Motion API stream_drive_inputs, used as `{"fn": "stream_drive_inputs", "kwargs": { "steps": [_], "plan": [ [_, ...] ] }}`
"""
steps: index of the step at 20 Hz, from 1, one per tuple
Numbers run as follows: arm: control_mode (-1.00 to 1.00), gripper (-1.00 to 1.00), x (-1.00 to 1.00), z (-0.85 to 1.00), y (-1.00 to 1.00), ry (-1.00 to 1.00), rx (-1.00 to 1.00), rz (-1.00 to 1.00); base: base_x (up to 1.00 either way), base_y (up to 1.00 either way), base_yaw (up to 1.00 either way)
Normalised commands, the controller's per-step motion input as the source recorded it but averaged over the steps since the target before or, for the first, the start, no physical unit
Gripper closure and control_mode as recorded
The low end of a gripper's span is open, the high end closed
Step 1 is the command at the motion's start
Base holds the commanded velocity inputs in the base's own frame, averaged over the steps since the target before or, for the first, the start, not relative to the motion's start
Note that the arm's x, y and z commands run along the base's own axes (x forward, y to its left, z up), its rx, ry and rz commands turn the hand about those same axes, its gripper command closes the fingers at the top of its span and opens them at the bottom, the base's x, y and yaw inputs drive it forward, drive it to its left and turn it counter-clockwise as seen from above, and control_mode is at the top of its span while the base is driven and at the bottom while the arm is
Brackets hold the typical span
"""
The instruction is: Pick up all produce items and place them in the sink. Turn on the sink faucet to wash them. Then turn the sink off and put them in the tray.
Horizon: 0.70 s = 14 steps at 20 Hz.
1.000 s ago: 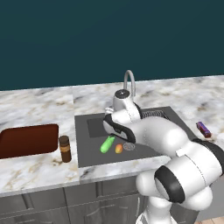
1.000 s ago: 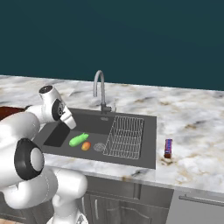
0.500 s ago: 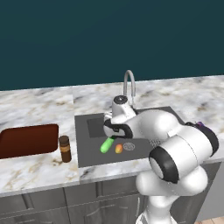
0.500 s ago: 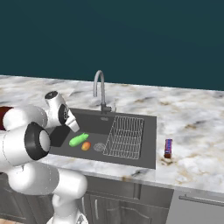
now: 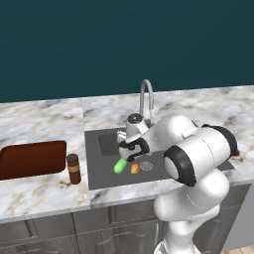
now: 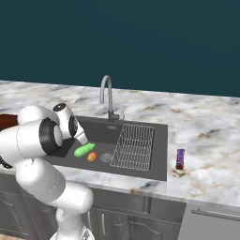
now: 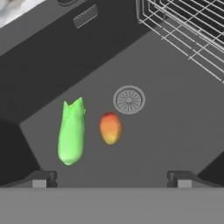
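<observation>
With both produce items lying on the sink (image 5: 101, 144) floor, green vegetable (image 7: 71, 133) just beside orange fruit (image 7: 110, 127) near the drain (image 7: 129, 99); gripper (image 7: 111, 178) hovering above, jaws wide, empty; faucet (image 6: 107, 96) showing no water; washing and tray (image 5: 31, 159) transfer seemingly left.

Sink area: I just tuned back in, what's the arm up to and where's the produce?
The white arm is reaching down into the sink, with its open claw over the basin floor and holding nothing. The green vegetable and the orange-yellow fruit lie side by side on the sink bottom beside the round drain. The wire rack takes up the basin's other side. No water shows at the faucet. The reddish-brown tray on the counter holds no produce.
</observation>
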Motion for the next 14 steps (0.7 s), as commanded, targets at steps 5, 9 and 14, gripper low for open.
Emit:
{"fn": "stream_drive_inputs", "kwargs": {
  "steps": [5,9,14],
  "plan": [
    [-1.00,-1.00,0.00,-0.15,0.00,0.07,0.00,0.02,0.00,0.00,0.00],
    [-1.00,-1.00,0.00,-0.21,-0.04,0.04,0.00,0.05,0.00,0.00,0.00],
    [-1.00,-1.00,0.00,-0.27,-0.17,0.00,0.00,0.06,0.00,0.00,0.00]
  ]
}}
